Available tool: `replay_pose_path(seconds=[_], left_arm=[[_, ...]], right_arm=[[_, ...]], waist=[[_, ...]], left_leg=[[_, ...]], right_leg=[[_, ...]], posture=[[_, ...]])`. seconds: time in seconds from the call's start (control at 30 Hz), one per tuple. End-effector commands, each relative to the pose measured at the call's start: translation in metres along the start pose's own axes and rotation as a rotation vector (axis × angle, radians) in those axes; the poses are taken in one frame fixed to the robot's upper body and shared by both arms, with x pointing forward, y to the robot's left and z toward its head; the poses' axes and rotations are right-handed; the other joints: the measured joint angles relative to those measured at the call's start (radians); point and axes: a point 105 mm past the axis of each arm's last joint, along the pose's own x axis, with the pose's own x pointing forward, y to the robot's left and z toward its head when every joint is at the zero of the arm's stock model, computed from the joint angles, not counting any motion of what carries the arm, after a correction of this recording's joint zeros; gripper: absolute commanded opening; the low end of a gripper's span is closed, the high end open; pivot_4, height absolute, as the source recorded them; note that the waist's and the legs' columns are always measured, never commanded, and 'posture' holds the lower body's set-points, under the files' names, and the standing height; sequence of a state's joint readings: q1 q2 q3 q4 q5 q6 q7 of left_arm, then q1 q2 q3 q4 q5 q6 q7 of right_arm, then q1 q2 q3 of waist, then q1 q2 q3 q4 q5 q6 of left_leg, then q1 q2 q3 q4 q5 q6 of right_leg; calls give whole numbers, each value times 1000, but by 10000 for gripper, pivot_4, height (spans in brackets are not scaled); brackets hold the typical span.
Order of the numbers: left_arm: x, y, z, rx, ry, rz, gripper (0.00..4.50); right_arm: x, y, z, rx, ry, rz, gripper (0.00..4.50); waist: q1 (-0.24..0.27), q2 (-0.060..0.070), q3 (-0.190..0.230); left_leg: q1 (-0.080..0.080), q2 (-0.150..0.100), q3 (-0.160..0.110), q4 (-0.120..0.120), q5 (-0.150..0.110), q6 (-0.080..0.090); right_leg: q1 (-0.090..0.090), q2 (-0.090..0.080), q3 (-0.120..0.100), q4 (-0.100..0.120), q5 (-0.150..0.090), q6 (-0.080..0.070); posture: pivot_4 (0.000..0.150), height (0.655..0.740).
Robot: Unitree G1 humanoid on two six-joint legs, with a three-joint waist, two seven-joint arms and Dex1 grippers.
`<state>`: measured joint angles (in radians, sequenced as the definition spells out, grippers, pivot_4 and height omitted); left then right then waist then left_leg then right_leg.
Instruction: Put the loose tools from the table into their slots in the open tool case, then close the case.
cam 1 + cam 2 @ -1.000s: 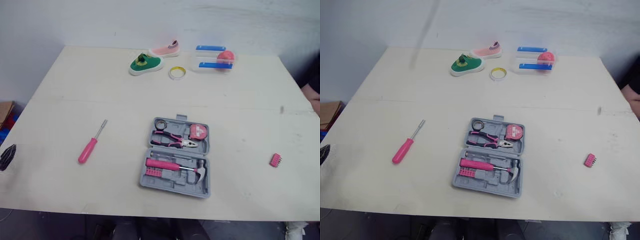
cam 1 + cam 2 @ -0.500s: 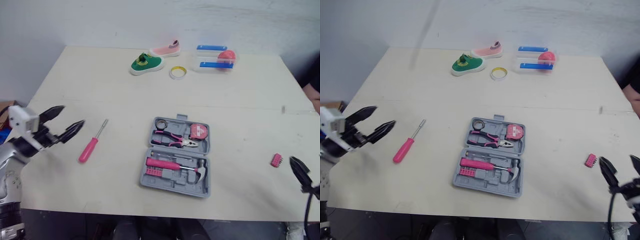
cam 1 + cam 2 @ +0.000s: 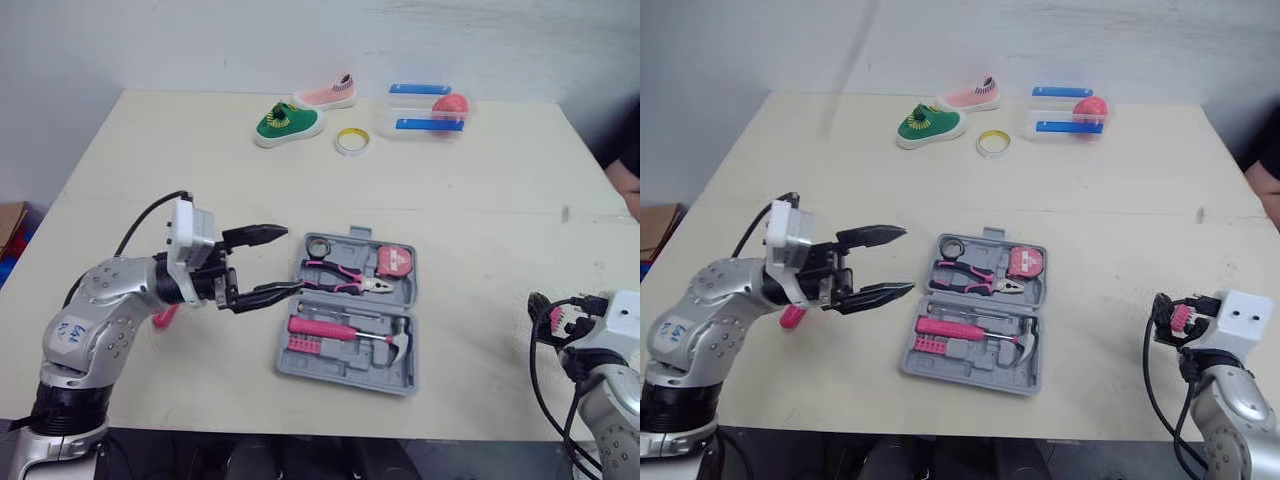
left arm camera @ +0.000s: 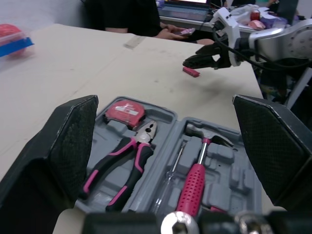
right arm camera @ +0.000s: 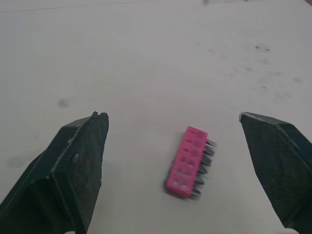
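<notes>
The bit holder (image 5: 187,162) is a small pink plastic block with a row of metal bits sticking out along one long edge. It looks light and stiff. The best hold is likely across its plain faces, clear of the bit tips, and it may skid on the smooth table (image 3: 200,150) as the fingers close. It lies well to the right of the case (image 3: 350,310). The right gripper (image 5: 171,116) hangs over it with its fingers spread wide and holds nothing.

The screwdriver (image 3: 792,317) lies left of the case, mostly hidden behind the left arm, so only the end of its pink handle can be made out. It should be light and rigid. The handle is the place to grip it, since a round tool can roll and a bare shaft would probably slip. The left gripper (image 3: 290,260) is just left of the case, fingers apart and empty.

The loose tools number two: one bit holder and one screwdriver. The one open case already carries one pair of pliers (image 3: 340,280), one hammer (image 3: 345,332), one tape measure (image 3: 397,262) and one small roll (image 3: 320,247). Far behind the case are two shoes, one green shoe (image 3: 288,122) and one pink shoe (image 3: 328,96), along with one tape ring (image 3: 351,141) and one clear box (image 3: 420,108).
</notes>
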<state>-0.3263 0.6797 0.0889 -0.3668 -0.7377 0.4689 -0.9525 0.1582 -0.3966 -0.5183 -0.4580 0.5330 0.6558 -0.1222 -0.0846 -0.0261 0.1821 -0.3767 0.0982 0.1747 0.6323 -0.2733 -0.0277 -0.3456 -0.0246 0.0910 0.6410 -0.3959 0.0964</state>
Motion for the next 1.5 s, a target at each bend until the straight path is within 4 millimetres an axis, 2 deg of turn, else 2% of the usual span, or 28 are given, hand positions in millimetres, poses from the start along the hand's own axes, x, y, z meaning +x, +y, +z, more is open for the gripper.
replay_pose_path(seconds=[0.03, 0.2, 0.37, 0.77, 0.9, 0.97, 1.07, 1.13, 1.37, 1.47, 1.5], left_arm=[[10, -17, 3, 37, -3, -79, 44546], [17, -24, 0, 35, -3, -112, 44546], [20, -23, 1, 39, -8, -111, 44546], [27, -24, 3, 33, -17, -140, 44546], [26, -24, 1, 27, -10, -154, 45000], [26, -23, 1, 26, -8, -158, 45000], [26, -22, 0, 27, -7, -160, 45000], [27, -20, 0, 28, -9, -161, 45000], [26, -20, -6, 36, -4, -184, 45000], [23, -18, -9, 61, 6, -192, 45000], [21, -18, -9, 53, 11, -207, 45000]], right_arm=[[-1, -4, 0, 8, 11, -52, 45000], [1, -7, -16, 16, 66, -72, 45000], [8, -18, -19, 34, 67, -127, 45000], [11, -5, -44, 66, 128, -120, 45000], [10, -1, -52, 103, 156, -118, 32481], [10, 2, -52, 97, 152, -104, 21123], [10, 4, -50, 125, 135, -95, 8308], [10, 3, -44, 169, 101, -92, 7728], [11, 11, -5, 54, -53, 67, 7727], [7, 35, 31, -44, -143, 333, 7727], [1, 48, 45, -132, -160, 477, 7727]], waist=[[1, 0, 0], [1, 0, 0], [-1, 0, 0], [-1, -1, 0], [-1, -1, -1], [0, -2, -1], [2, -4, -2], [3, -4, -3], [-1, -1, 0], [-1, 4, 2], [-1, 4, 3]], left_leg=[[0, 0, 0, 0, 1, 0], [1, -1, -1, 0, 3, 0], [2, -2, -1, -1, 4, 0], [2, -1, -2, -1, 4, 0], [3, -1, -2, -1, 4, -1], [3, -1, -3, -1, 4, -1], [3, -1, -3, -1, 4, 0], [2, -1, -3, -1, 4, 0], [2, -1, -2, -3, 4, 0], [2, -2, 0, -3, 4, 0], [2, -3, 0, -3, 4, 0]], right_leg=[[0, 0, 0, 1, 0, 0], [1, 0, 2, 4, 0, 0], [1, 0, 2, 4, 0, 0], [1, 0, 2, 3, 0, 0], [2, 0, 2, 4, 0, 0], [2, 0, 1, 3, 0, 0], [3, 0, 1, 3, 0, 0], [3, 0, 1, 2, 0, 0], [1, 0, 1, 1, 0, 0], [0, 1, 1, 2, 0, 0], [0, 1, 1, 2, 0, 0]], posture=[[1500, 7400], [1500, 7400], [1500, 7400], [1500, 7400], [1500, 7400], [1500, 7400], [1500, 7400], [1500, 7400], [1500, 7400], [1500, 7400], [1500, 7400]])
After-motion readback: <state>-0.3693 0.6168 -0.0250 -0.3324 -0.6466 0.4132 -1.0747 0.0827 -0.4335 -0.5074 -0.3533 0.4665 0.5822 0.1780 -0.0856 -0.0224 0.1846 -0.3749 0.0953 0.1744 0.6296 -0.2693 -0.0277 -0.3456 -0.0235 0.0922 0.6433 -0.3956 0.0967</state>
